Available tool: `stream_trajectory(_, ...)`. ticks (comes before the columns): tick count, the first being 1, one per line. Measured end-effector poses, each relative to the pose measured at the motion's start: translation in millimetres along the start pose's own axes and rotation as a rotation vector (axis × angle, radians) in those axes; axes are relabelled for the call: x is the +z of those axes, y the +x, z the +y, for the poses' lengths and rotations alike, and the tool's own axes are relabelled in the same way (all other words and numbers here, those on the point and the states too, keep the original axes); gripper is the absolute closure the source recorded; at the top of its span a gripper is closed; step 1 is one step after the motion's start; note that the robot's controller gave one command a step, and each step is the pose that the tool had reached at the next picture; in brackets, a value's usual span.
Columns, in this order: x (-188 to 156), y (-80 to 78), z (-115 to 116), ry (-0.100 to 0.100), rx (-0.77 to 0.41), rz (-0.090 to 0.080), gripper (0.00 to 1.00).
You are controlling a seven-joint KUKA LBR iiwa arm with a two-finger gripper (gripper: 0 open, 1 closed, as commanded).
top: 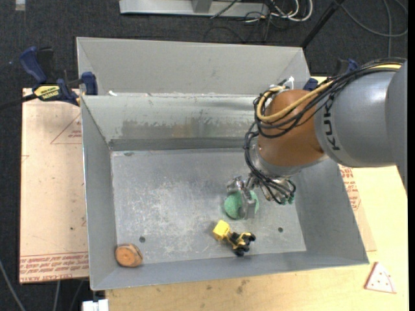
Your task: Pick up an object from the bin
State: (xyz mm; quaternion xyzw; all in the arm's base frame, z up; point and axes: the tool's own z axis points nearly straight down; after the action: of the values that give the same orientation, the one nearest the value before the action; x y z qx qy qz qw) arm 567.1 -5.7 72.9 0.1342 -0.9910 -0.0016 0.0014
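Where a green ball [231,207] lies right of centre, the gripper [246,198] hangs above

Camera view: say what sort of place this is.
Probably a robotics lab's grasping rig: a grey metal bin, the gripper over a round green thing, cables on the floor behind.

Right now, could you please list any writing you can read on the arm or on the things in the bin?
"KUK": on the grey arm link; the rest is hidden.
None readable on the green lump, yellow toy or brown disc.
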Motion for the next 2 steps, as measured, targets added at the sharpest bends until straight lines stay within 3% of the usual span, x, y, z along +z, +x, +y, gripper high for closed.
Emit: stream_trajectory(2, -2.7, 0.7, 0.2, 0.000, 0.000, 0.001, 1.00)
